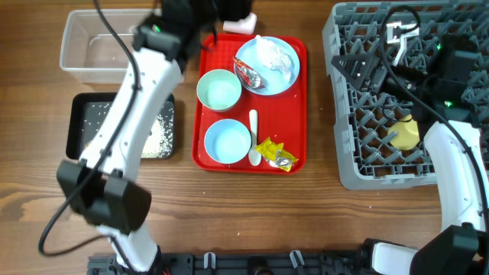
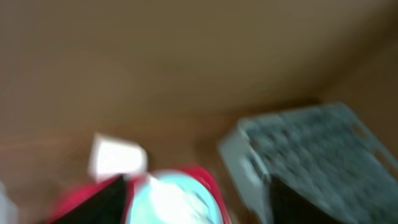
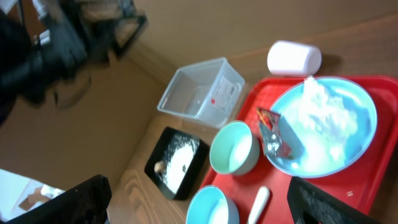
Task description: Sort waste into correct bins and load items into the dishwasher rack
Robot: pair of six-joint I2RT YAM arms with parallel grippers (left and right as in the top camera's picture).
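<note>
Right gripper [image 3: 199,190], jaws wide and empty, above the large grey lattice dishwasher rack [image 1: 382,180], which holds a small yellow cup [image 1: 406,134]. Left gripper [image 2: 196,202], blurred, apparently open. White light glints in the shallow black tray [image 1: 75,126]. The round light blue plate [image 1: 284,76], mint bowls [image 1: 219,89] and crinkled yellow wrapper [image 1: 276,155] are not yet sorted.

Tub [image 1: 84,57] behind shallow bin [image 1: 75,130], serving tray [image 1: 294,114] centre, rack [image 1: 342,145] right
</note>
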